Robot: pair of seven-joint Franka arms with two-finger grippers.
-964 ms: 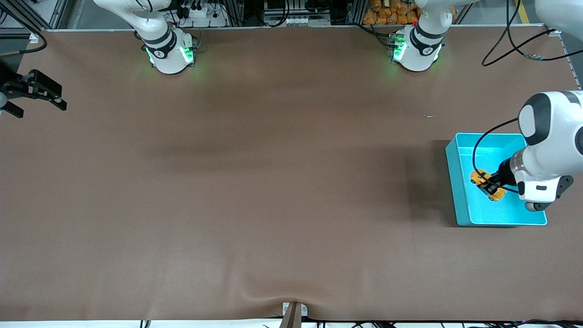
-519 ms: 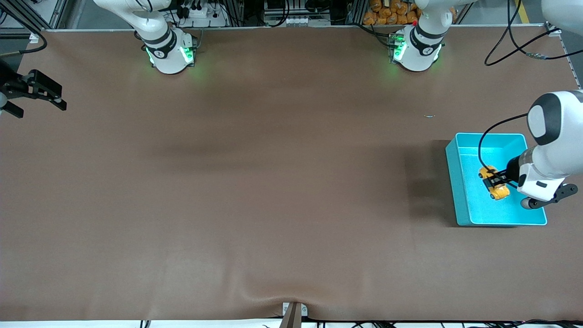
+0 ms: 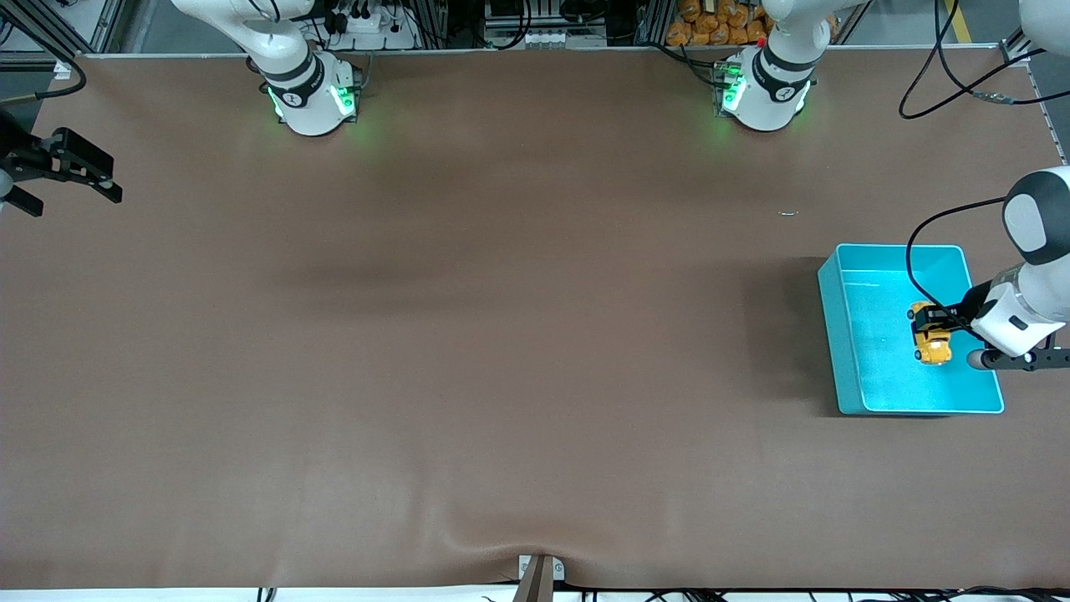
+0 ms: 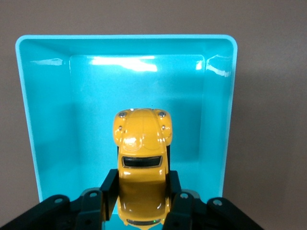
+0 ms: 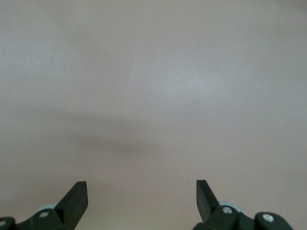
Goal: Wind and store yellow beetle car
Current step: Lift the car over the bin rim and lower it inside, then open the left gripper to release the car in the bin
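We see the left gripper (image 4: 142, 203) clamped on the small yellow beetle-shaped toy car (image 4: 142, 160) over the turquoise plastic bin (image 3: 838, 334); right gripper (image 5: 142, 197) waits, fingers spread.

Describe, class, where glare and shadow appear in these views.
Left wrist view: white glare streaks the turquoise bin floor past the yellow beetle car, which the left gripper grips. Front view: a dark shadow lies on the table beside the bin. Right wrist view: a faint shadow crosses bare table above the open right gripper.
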